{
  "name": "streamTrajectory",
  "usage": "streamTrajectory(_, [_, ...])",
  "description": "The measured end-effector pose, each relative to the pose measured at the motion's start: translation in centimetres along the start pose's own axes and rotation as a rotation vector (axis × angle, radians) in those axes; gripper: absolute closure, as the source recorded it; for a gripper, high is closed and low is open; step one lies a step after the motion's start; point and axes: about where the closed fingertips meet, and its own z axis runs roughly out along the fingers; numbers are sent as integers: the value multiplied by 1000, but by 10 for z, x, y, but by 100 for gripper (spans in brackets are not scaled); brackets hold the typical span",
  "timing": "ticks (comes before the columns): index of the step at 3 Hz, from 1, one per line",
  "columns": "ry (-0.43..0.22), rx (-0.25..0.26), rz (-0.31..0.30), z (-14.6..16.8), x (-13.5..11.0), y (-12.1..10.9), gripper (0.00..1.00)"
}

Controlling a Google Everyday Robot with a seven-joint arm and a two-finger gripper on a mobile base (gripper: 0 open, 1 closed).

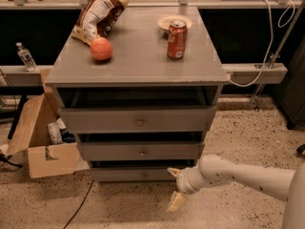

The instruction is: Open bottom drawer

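Observation:
The bottom drawer [128, 174] is the lowest and slimmest grey front of the cabinet, just above the floor. It sits nearly flush, with only a thin dark gap above it. My gripper [175, 187] hangs in front of the drawer's right end, low near the floor, on the white arm [238, 175] that comes in from the right. Its two pale fingers [176, 202] are spread apart and hold nothing. The upper finger lies close to the drawer front. I can make out the drawer's knob.
The middle drawer [141, 151] and top drawer [138, 120] stand slightly out. On the cabinet top are a chip bag [97, 13], a red ball [101, 49], a soda can [177, 38] and a small plate [167, 21]. An open cardboard box [40, 142] stands at the left, with a cable [78, 206] on the floor.

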Motion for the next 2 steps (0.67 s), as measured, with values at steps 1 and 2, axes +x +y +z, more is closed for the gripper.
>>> streamTrajectory(1, [0,0,-1,0,0,0,0])
streamTrajectory(2, [48,20,-26,29,33,-17,0])
